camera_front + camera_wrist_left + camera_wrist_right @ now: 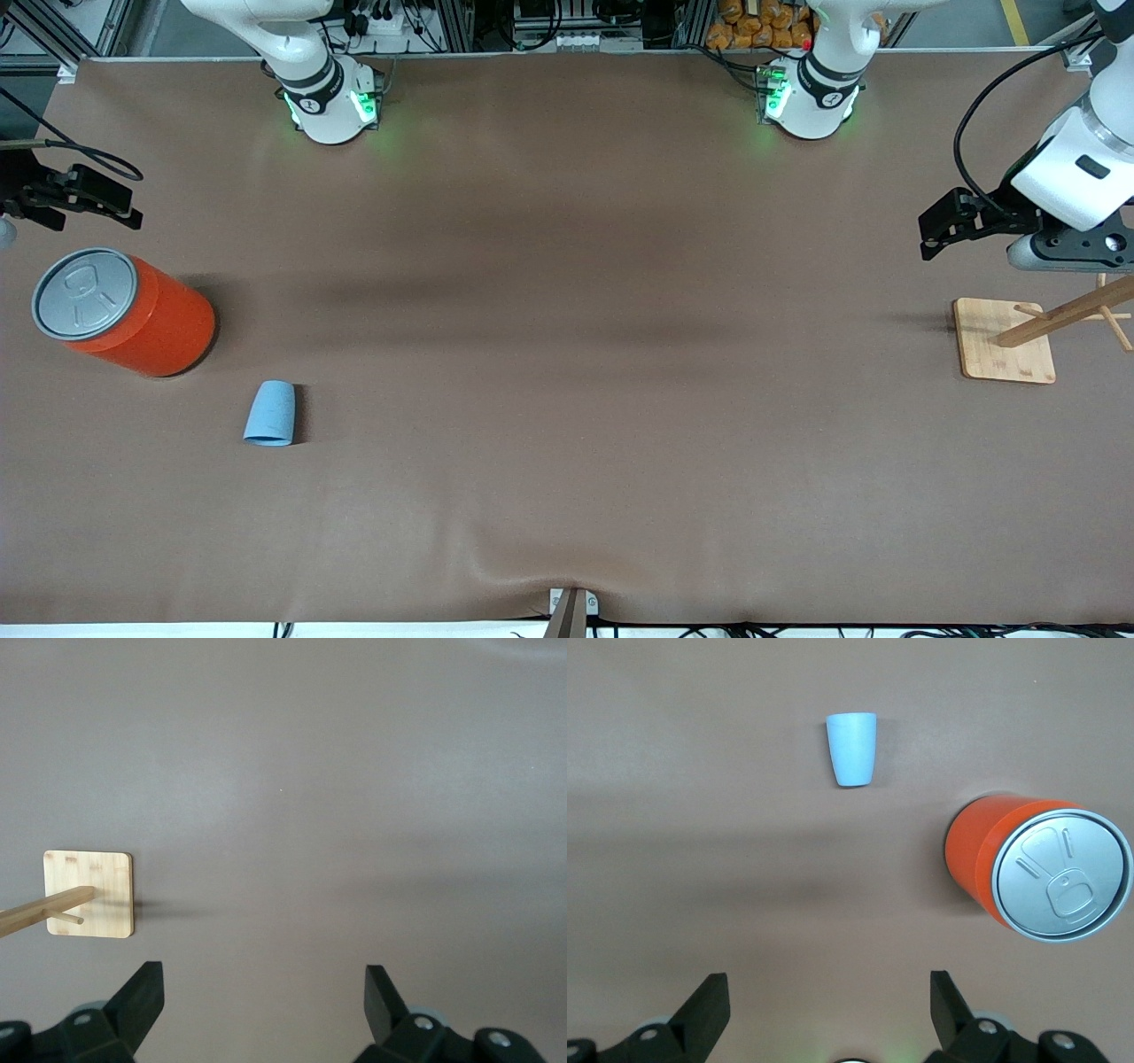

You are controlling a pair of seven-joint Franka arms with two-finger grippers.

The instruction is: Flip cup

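Note:
The small light blue cup (pixel 270 413) seems to lie on its side on the brown table, narrow end toward the robots' bases and wide end toward the front camera; its inside does not show. In the right wrist view the cup (pixel 852 749) is well ahead of the fingers. My right gripper (pixel 131 206) hovers open and empty at the right arm's end of the table, over bare cloth beside the can, far from the cup. My left gripper (pixel 926 235) hangs open and empty at the left arm's end. Both the right gripper (pixel 828 992) and left gripper (pixel 264 988) show wide gaps.
A large orange can (pixel 133 315) with a grey lid stands near the cup, farther from the front camera; the can (pixel 1036 868) also shows in the right wrist view. A wooden peg stand (pixel 1005 341) on a square base (pixel 89 895) sits under the left gripper's end.

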